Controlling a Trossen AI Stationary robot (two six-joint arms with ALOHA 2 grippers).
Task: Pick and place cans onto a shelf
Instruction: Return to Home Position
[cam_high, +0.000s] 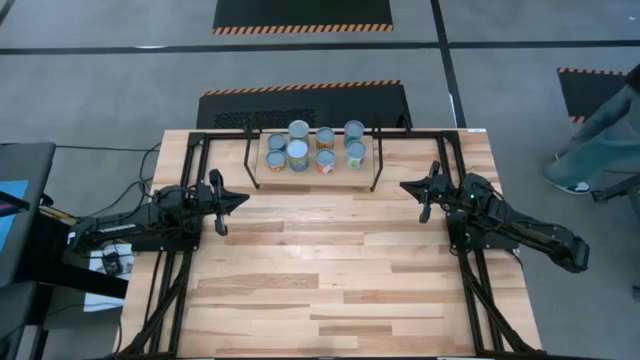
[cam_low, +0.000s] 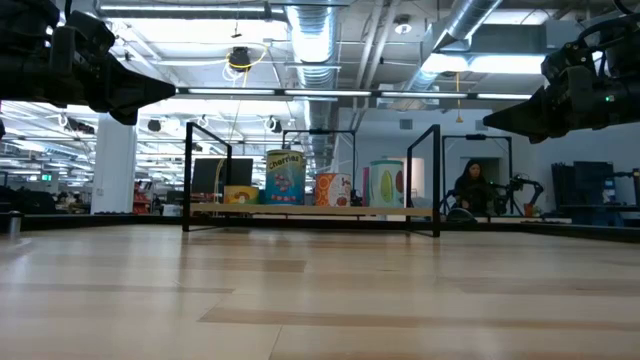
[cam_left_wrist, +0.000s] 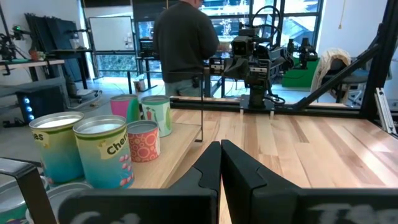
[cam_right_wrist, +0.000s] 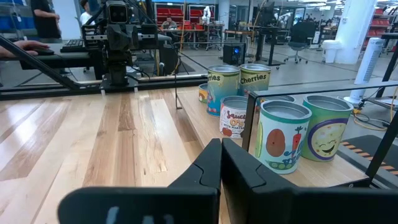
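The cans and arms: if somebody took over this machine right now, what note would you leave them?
Left jaws: shut, empty, over the table's left side, pointing inward.
Right jaws: shut, empty, over the right side, pointing inward.
Cans: eight, all upright on the shelf at the far edge.
Done: placing, as far as shown; no can is seen off the shelf.
Left to do: probably only parking.

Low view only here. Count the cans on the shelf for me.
Observer: Four cans clearly in view, in a row on the shelf.
Operator: Report both pincers.
Observer: Left pincer and right pincer are both shut, holding nothing.
Operator: Place them.
Observer: Each hangs over the table, off one end of the shelf, pointing at the other.
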